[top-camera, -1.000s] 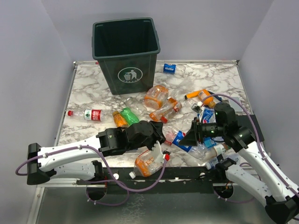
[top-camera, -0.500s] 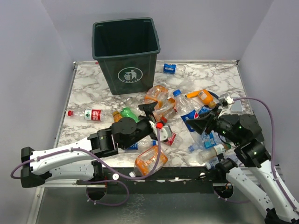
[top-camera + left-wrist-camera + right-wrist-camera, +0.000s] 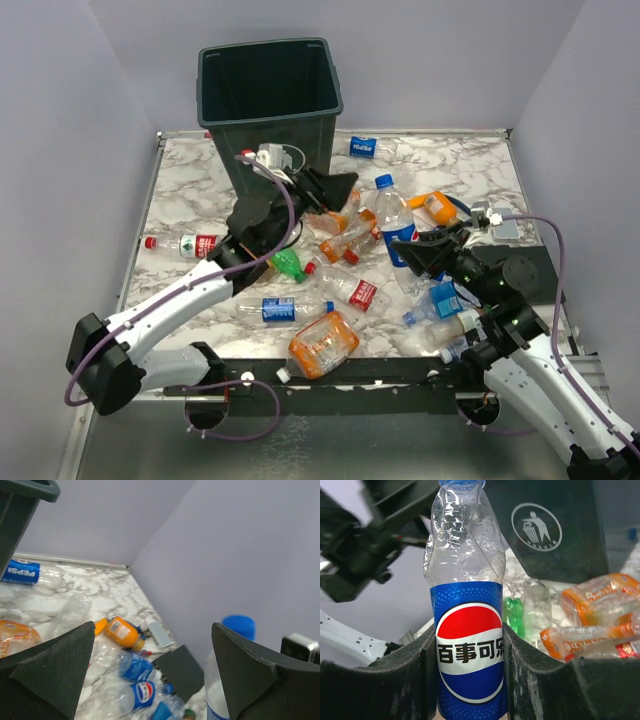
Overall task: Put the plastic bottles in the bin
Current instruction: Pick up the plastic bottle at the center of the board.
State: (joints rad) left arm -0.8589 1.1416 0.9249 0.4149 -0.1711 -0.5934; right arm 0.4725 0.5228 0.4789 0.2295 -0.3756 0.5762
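right end effector (image 3: 418,252) clamped on Pepsi bottle (image 3: 392,212), long axis upright, cap up, above worktop (image 3: 470,165) | bin (image 3: 262,110) lies far and leftward of it, past loose bottles (image 3: 352,238) | left end effector (image 3: 336,186) spread wide, empty, nearer bin, close by its front wall

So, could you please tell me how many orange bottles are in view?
4 orange bottles: one at the near edge, two in the central pile, one right of the upright Pepsi bottle. Others may be hidden.
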